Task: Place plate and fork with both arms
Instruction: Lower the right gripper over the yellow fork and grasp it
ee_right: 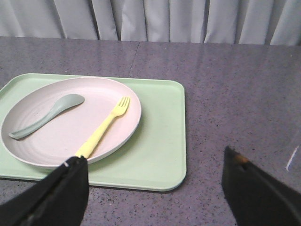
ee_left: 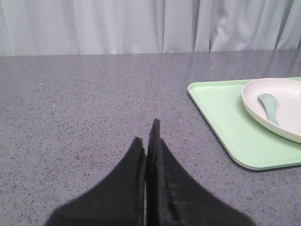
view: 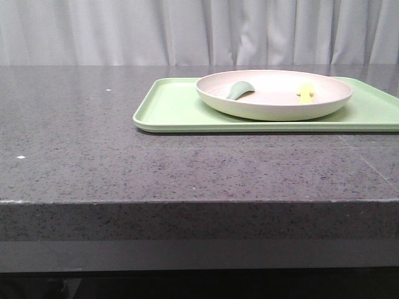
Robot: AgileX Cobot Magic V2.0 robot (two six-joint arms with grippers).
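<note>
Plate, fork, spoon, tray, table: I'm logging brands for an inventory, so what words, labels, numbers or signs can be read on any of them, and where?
None: no text, logo or number shows in any view.
The plate: plain.
The fork: plain.
The spoon: plain.
The tray: plain.
The table: only speckles and a few white flecks.
The left hand and right hand: no markings visible.
</note>
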